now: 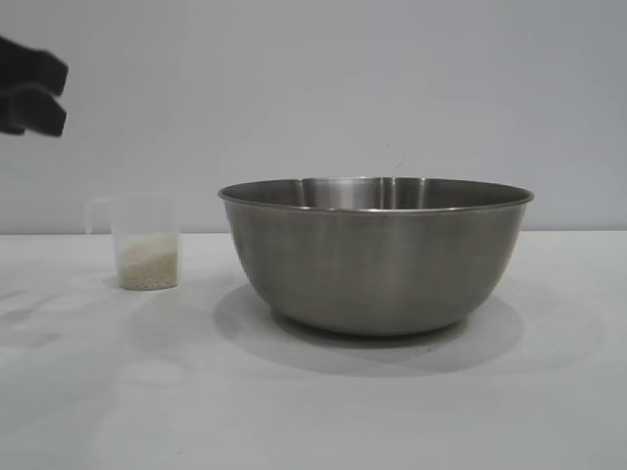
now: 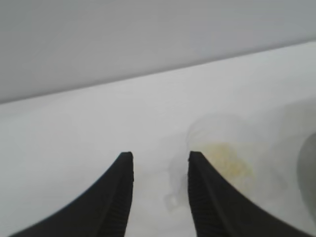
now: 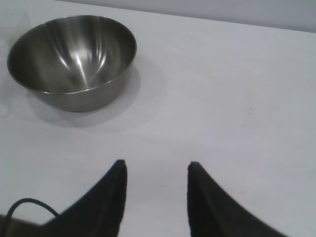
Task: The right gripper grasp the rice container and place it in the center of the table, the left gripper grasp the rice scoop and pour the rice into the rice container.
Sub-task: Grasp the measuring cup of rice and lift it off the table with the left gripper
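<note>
We are holding our left gripper [image 2: 160, 160] spread apart, up near the rice scoop [image 1: 146, 243]. The rice container [image 1: 375, 253] is sitting mid-table. Our right gripper [image 3: 155, 168] is waiting spread, holding nothing.

Bare test bench, white table [image 1: 313, 411], blank wall [image 1: 313, 88]

I see my left gripper [image 1: 31, 93] raised at the exterior view's far left edge, fingers [image 2: 116, 197] parted and empty. My right gripper [image 3: 155, 170] hangs well above the table, angled downward, fingers apart, holding nothing.
</note>
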Robot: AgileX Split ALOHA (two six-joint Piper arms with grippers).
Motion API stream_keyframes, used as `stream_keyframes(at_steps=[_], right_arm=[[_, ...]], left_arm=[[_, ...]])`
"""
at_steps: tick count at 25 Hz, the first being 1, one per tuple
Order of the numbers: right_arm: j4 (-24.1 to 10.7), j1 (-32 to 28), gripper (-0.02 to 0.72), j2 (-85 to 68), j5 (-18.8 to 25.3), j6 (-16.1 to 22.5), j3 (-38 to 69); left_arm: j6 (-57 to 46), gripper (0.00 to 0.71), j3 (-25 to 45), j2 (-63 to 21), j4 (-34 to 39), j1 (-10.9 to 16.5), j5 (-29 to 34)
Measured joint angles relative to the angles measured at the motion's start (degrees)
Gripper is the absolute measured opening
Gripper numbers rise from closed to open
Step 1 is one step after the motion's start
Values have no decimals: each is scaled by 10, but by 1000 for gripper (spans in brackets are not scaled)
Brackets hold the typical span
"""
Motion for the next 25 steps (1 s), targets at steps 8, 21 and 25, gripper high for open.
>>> stream_keyframes(at_steps=[8,21,25], right_arm=[[0,0,289,0,0,0,0],[0,0,289,0,0,0,0],[0,0,289,0,0,4,0]], left_arm=[[5,222,16,101,0,0,-76],[-4,222,-55,200,0,0,-105],[-4,222,-87,227,0,0,-105]])
